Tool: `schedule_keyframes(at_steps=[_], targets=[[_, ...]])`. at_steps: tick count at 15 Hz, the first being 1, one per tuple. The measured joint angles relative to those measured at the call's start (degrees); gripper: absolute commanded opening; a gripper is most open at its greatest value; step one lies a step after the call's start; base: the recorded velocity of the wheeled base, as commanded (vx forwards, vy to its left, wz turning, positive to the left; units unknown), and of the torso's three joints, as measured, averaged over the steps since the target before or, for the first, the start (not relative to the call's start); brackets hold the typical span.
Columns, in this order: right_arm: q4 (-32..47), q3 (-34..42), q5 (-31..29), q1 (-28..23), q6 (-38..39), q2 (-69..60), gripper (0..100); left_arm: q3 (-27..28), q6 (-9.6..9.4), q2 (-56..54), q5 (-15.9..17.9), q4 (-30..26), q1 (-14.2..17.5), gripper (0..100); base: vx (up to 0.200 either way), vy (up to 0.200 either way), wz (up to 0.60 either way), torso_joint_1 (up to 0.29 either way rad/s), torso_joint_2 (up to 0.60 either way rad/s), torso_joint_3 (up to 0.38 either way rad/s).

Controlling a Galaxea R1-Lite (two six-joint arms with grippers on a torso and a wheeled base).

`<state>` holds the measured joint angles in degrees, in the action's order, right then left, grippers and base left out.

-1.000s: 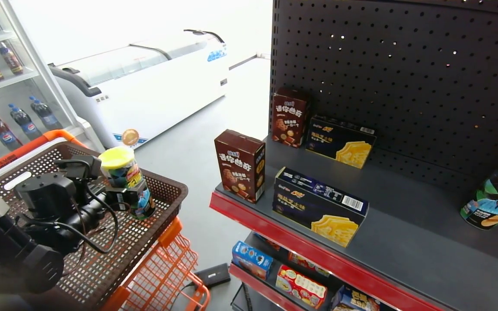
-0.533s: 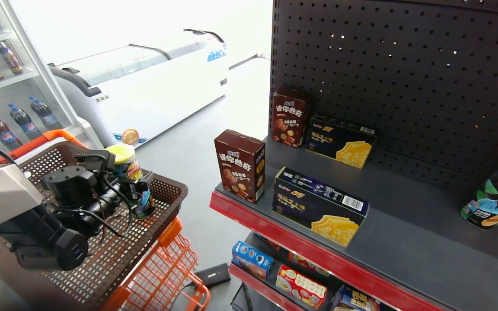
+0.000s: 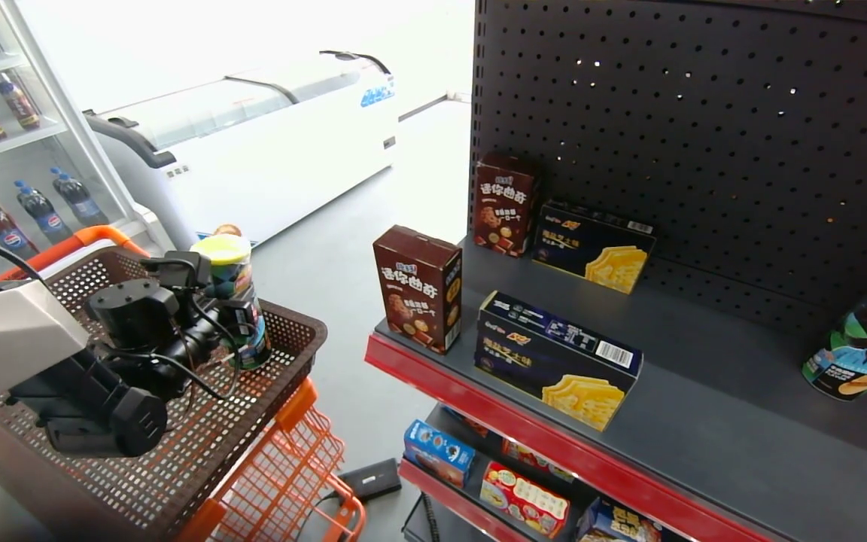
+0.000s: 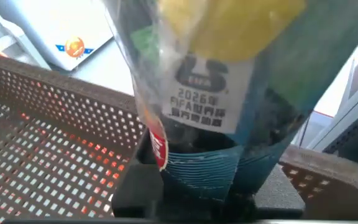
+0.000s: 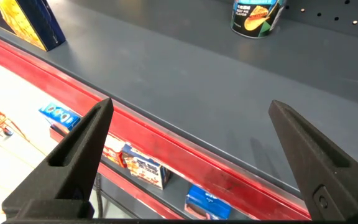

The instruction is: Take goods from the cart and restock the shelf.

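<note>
**Store aisle: can gripped at the cart basket**

A dark shelf point(image 3: 704, 421) stands on the right, with the cart basket point(image 3: 294, 320) on the left. The left gripper point(image 3: 241, 320) clamps the yellow-lidded can point(image 3: 232, 271) at the basket's far-right corner, and its fingers grip the can's middle. The right gripper point(image 5: 191, 130) hangs spread wide over the shelf's front edge. The can's lid sits higher than a second ago.
</note>
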<state>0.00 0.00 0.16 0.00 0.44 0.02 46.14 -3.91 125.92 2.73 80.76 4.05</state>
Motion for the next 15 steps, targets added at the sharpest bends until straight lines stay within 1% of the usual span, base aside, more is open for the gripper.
schedule_keyframes(at_steps=[2,3,5,7,8,10,12,13,15], targets=[[0.0,0.0,0.0,0.0,0.0,0.0,100,-0.1,-0.02,-2.7,-0.1,-1.1,-0.7,0,0.0,0.0,0.0,0.0,0.0,0.0],[0.0,0.0,0.0,0.0,0.0,0.0,100,-0.2,-0.33,-4.4,-0.1,-2.3,-1.0,0,0.0,0.0,0.0,0.0,0.0,0.0],[0.0,0.0,0.0,0.0,0.0,0.0,100,-0.7,-0.88,-8.7,-0.2,-6.5,-1.6,0,0.0,0.0,0.0,0.0,0.0,0.0],[0.0,0.0,0.0,0.0,0.0,0.0,100,-2.4,-0.76,-13.7,0.2,-10.3,-2.2,0,0.0,0.0,0.0,0.0,0.0,0.0],[0.0,0.0,0.0,0.0,0.0,0.0,100,-3.4,-0.44,-16.1,1.2,-11.5,-2.5,0,0.0,0.0,0.0,0.0,0.0,0.0],[0.0,0.0,0.0,0.0,0.0,0.0,100,-5.8,0.57,-20.9,4.5,-11.3,-3.4,0,0.0,0.0,0.0,0.0,0.0,0.0],[0.0,0.0,0.0,0.0,0.0,0.0,100,-7.3,0.83,-24.5,5.1,-11.5,-4.9,0,0.0,0.0,0.0,0.0,0.0,0.0],[0.0,0.0,0.0,0.0,0.0,0.0,100,-7.8,0.9,-26.2,5.2,-12.1,-6.1,0,0.0,0.0,0.0,0.0,0.0,0.0],[0.0,0.0,0.0,0.0,0.0,0.0,100,-8.4,1.05,-28.7,6.7,-13.3,-7.8,0,0.0,0.0,0.0,0.0,0.0,0.0]])
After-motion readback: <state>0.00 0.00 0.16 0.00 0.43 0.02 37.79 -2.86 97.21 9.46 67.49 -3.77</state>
